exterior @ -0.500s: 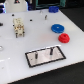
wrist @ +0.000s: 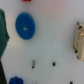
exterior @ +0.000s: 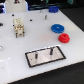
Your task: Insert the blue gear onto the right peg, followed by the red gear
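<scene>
While the tool's state cannot be told, the blue gear [exterior: 58,28] looks light, stiff, best pinched across its toothed rim.

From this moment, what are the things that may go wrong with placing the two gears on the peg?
1. The blue gear and the red gear lie near each other, with a gap between them, so grasping the blue one may push the red one.
2. The grey plate carries two similar pegs; the gear may go onto the wrong one instead of the right peg.
3. The pegs are thin, so a small misalignment with the gear's hole could jam it.
</scene>
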